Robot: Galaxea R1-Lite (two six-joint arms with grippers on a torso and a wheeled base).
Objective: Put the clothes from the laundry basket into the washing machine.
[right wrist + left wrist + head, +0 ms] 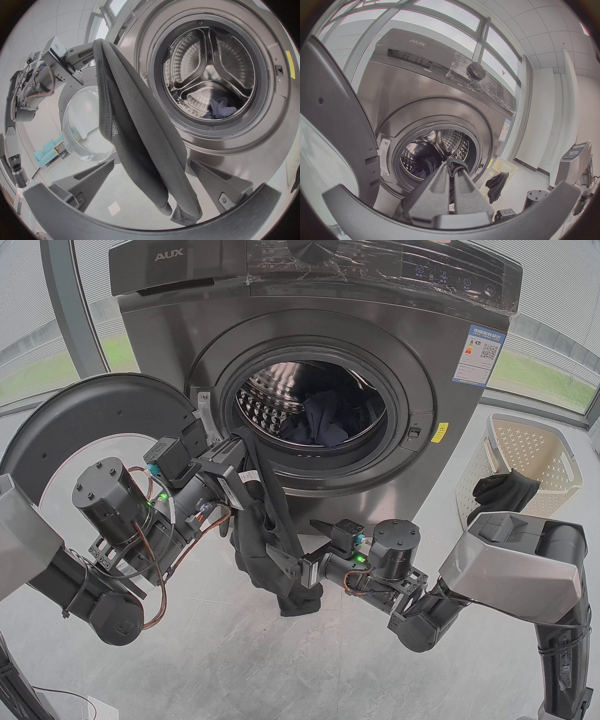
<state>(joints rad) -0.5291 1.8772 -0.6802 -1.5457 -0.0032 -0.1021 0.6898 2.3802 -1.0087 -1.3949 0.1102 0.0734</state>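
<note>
The washing machine (325,365) stands with its door (94,421) swung open to the left. A dark blue garment (322,421) lies inside the drum (212,68). My left gripper (240,449) is shut on the top of a long dark garment (269,534), just below and left of the drum opening. The cloth hangs down almost to the floor. My right gripper (281,562) is open at the garment's lower part, and the dark garment (140,125) hangs between its fingers (106,170). The left wrist view shows my left gripper (453,170) pinching the cloth.
A cream laundry basket (537,452) stands on the floor to the right of the machine, with a black garment (503,490) draped over its near rim. Grey tiled floor lies open in front of the machine. Large windows run behind.
</note>
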